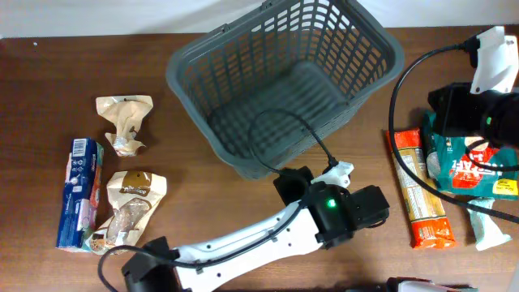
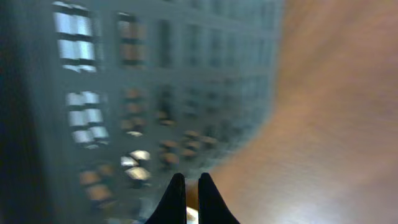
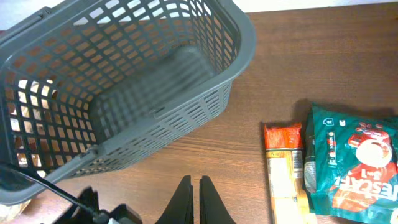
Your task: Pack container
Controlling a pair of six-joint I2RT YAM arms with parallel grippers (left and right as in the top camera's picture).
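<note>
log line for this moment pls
dark grey plastic lattice basket: empty | left gripper: jaws shut, beside basket | right gripper: jaws shut, nothing held

It looks like a robotics lab bench: a plain brown wooden desk [image 1: 49, 73] against a white wall [image 1: 81, 12], two cabled robot arms [image 1: 259, 231], and a shopping basket [image 1: 300, 89] with grocery packets [image 1: 79, 191] scattered around.

Left tool [image 2: 187, 186], right tool [image 3: 193, 186]: jaws together
</note>
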